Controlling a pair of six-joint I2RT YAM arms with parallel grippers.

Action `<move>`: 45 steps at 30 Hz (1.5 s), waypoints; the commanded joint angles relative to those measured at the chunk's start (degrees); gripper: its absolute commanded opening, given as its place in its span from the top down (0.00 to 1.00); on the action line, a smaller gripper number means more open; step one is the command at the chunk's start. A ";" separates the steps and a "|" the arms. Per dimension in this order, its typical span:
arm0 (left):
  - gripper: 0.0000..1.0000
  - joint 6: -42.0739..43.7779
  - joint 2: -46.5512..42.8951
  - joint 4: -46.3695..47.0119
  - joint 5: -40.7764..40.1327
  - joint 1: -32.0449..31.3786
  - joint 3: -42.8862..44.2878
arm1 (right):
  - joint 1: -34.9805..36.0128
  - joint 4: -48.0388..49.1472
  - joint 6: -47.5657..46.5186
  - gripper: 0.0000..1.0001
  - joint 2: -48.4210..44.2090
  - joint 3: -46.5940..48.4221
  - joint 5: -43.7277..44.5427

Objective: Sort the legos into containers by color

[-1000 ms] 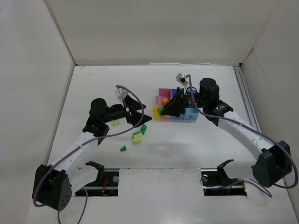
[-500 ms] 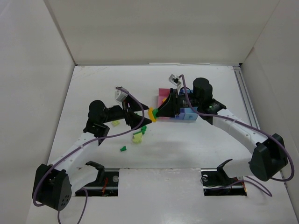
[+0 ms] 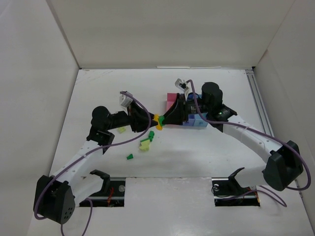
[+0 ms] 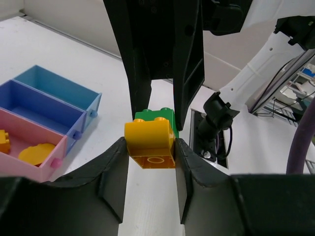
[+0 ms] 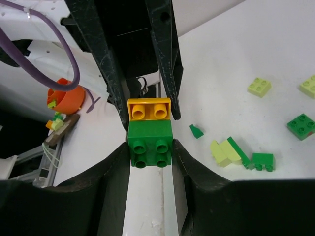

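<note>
The orange brick [image 4: 149,142] is clamped by the left gripper [image 4: 150,150], the attached green brick [image 5: 149,140] by the right gripper [image 5: 150,153], beside the bins [image 4: 37,110]; pulled unevenly, 1 could be dropped.

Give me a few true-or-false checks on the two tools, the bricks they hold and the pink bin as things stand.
1. The left tool is shut on the orange-yellow brick. True.
2. The right tool is open and holds nothing. False: it is shut on the green brick.
3. The orange-yellow brick and the green brick touch each other, held above the table. True.
4. The pink bin holds green pieces. False: orange-yellow pieces lie in it.
</note>
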 commanded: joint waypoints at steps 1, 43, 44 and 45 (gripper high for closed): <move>0.75 0.42 -2.57 3.64 2.33 -0.21 0.78 | 0.49 4.06 0.37 1.00 -1.31 3.20 2.23; 0.77 12.81 53.33 -41.18 -38.63 -10.76 55.45 | -28.60 -27.05 -7.98 1.00 -1.49 3.47 39.85; 0.74 12.81 53.33 -41.88 -39.33 -10.76 55.45 | -28.60 -27.57 -8.67 1.00 -1.49 3.47 39.85; 0.64 12.81 53.33 -41.88 -39.33 -10.76 55.45 | -28.60 -27.58 -8.68 1.00 -1.49 3.47 40.37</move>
